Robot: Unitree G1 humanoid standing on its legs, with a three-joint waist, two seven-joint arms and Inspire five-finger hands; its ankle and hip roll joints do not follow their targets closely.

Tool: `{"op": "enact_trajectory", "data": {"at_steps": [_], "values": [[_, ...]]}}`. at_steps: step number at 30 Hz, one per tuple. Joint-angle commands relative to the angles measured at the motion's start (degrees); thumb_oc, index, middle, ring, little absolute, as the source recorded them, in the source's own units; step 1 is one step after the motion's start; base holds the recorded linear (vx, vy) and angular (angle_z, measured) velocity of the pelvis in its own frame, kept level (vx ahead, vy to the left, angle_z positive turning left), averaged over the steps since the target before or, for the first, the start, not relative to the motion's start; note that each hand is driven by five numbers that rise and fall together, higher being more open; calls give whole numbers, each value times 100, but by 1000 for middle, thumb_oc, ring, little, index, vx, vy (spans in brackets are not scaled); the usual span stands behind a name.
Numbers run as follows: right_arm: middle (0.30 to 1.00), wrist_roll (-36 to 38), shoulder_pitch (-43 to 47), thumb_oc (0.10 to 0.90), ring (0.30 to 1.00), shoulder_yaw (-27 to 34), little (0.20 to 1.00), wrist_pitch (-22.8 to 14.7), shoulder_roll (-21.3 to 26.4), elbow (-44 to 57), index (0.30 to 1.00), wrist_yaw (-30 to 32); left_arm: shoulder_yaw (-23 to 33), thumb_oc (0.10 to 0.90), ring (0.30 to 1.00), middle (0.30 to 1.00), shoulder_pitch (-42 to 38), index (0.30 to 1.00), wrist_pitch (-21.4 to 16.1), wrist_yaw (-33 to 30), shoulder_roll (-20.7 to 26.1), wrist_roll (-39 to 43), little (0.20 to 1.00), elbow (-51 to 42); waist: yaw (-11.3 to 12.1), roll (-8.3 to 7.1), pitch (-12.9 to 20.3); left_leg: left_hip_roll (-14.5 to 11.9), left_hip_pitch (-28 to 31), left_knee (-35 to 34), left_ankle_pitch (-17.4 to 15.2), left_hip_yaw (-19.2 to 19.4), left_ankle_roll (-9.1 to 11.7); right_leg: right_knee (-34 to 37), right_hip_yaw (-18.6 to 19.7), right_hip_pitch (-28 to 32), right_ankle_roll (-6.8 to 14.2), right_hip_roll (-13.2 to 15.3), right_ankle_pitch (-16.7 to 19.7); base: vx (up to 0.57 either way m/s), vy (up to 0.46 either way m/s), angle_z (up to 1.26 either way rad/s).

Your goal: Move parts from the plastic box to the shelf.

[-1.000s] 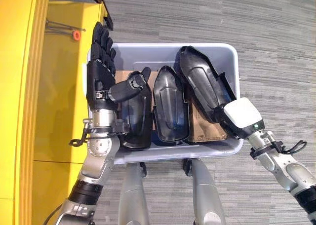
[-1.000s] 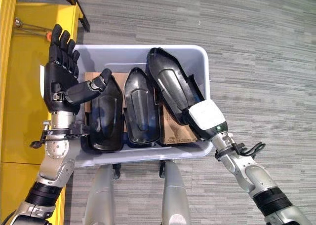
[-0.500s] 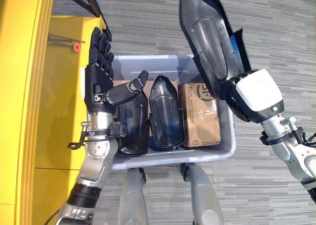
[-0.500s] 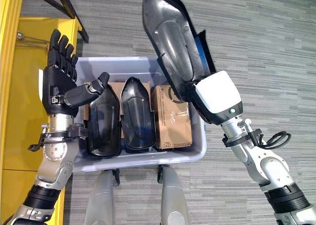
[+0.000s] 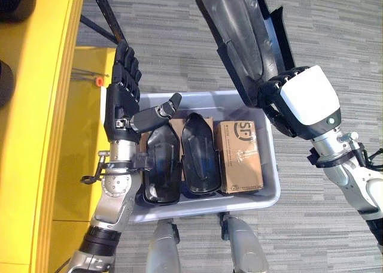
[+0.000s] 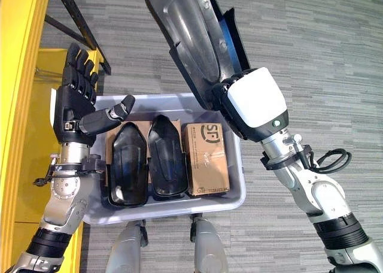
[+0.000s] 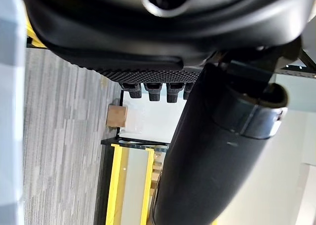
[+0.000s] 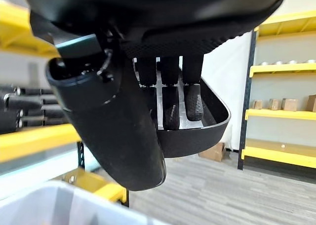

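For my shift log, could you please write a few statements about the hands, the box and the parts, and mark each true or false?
1. The right hand grips a black part lifted above the plastic box. True.
2. The left hand holds a part. False: it is open and empty, held above the box's left edge.
3. Two black parts lie side by side in the box. True.
4. The cardboard box lies on the floor. False: it lies inside the plastic box, right of the parts.
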State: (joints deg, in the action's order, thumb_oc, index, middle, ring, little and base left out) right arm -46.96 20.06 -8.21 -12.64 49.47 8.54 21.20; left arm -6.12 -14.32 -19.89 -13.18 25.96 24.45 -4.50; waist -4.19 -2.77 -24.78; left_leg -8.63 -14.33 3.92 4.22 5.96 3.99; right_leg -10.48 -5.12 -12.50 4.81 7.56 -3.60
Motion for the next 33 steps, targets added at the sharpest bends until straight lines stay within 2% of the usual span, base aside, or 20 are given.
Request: {"op": "enact_trajectory", "data": {"at_steps": [1, 3, 7, 12, 17, 21, 26, 27, 29, 30, 31, 32, 33], "values": [[300, 459, 564, 400, 300, 35, 300, 69, -103, 222, 300, 615, 19, 900, 1000, 1000, 95, 1000, -559, 84, -190, -70, 1000, -59, 22, 211, 1366, -516, 593, -715, 256, 69, 407, 290, 96, 257, 222, 97, 187, 33, 5, 0], [300, 475, 594, 400, 300, 7, 300, 91, -127, 178, 300, 609, 12, 900, 1000, 1000, 103, 1000, -558, 85, -213, -62, 1000, -37, 28, 234, 1423, -512, 668, -853, 324, 93, 436, 428, 75, 343, 233, 111, 229, 36, 3, 2], [300, 554, 701, 400, 300, -62, 300, 200, -284, -80, 300, 637, 1, 900, 1000, 1000, 229, 1000, -559, 108, -356, -45, 1000, 70, 11, 330, 1697, -490, 699, -892, 318, 128, 557, 1084, -65, 716, 294, 227, 537, 26, 0, 6], [300, 648, 915, 400, 300, -206, 300, 294, -449, -353, 300, 703, 6, 900, 1000, 1000, 287, 1000, -546, 107, -416, 16, 1000, 164, 19, 353, 1823, -493, 836, -892, 284, 167, 543, 1356, -39, 937, 311, 248, 636, 19, -10, 2], [300, 712, 1277, 400, 300, -484, 300, 358, -650, -598, 300, 698, 92, 900, 1000, 1000, 411, 1000, -520, 111, -384, 55, 1000, 170, 94, 351, 1883, -502, 1065, -892, 209, 250, 478, 1324, 96, 1047, 307, 257, 598, 23, -21, -5], [300, 834, 1499, 400, 300, -677, 300, 361, -784, -713, 300, 621, 144, 900, 1000, 1000, 488, 1000, -494, 98, -342, 99, 1000, 141, 131, 375, 1864, -653, 1243, -892, 267, 342, 484, 867, 189, 986, 225, 142, 332, 15, -75, -20], [300, 950, 2044, 400, 300, -1068, 300, 320, -794, -939, 300, 579, 236, 900, 1000, 1000, 647, 1000, -469, 65, -231, 117, 1000, 40, 256, 412, 1688, -1027, 1412, -818, 637, 373, 489, 65, 317, 723, -63, -323, -145, -30, -148, -16], [300, 953, 2073, 400, 300, -1088, 300, 318, -798, -959, 300, 586, 249, 900, 1000, 1000, 648, 1000, -467, 65, -233, 117, 1000, 35, 254, 419, 1677, -1041, 1416, -815, 639, 378, 498, 26, 325, 705, -73, -336, -162, -93, -276, -17], [300, 1141, 2570, 400, 300, -1332, 300, 230, -800, -1082, 300, 614, 360, 900, 1000, 1000, 896, 1000, -465, 55, -208, 151, 1000, -80, 474, 366, 1462, -1269, 1140, -511, 1150, 138, 572, -244, 246, 488, -300, -660, -302, -138, -426, -17], [300, 1195, 2636, 400, 300, -1347, 300, 222, -779, -1100, 300, 630, 371, 900, 1000, 1000, 952, 1000, -438, 47, -235, 166, 1000, -65, 537, 364, 1418, -1271, 1019, -500, 1377, 39, 624, -217, 172, 475, -332, -684, -309, -86, -274, -20], [300, 1200, 2647, 400, 300, -1352, 300, 219, -775, -1111, 300, 634, 371, 900, 1000, 1000, 951, 1000, -434, 46, -238, 165, 1000, -71, 514, 371, 1422, -1273, 995, -514, 1406, 6, 633, -212, 145, 468, -339, -685, -306, -61, -162, -1], [300, 1227, 2695, 400, 300, -1374, 300, 223, -741, -1115, 300, 624, 362, 900, 1000, 1000, 975, 1000, -416, 48, -246, 179, 1000, -66, 541, 367, 1391, -1228, 876, -554, 1607, -100, 661, -166, 50, 454, -353, -678, -310, -82, -214, 14], [300, 1288, 2679, 400, 300, -1282, 300, 236, -648, -1102, 300, 651, 336, 900, 1000, 1000, 1041, 1000, -366, 62, -283, 232, 1000, -27, 535, 333, 1368, -1069, 596, -743, 1815, 106, 687, 24, -249, 518, -358, -516, -331, -88, -206, 31]]}}
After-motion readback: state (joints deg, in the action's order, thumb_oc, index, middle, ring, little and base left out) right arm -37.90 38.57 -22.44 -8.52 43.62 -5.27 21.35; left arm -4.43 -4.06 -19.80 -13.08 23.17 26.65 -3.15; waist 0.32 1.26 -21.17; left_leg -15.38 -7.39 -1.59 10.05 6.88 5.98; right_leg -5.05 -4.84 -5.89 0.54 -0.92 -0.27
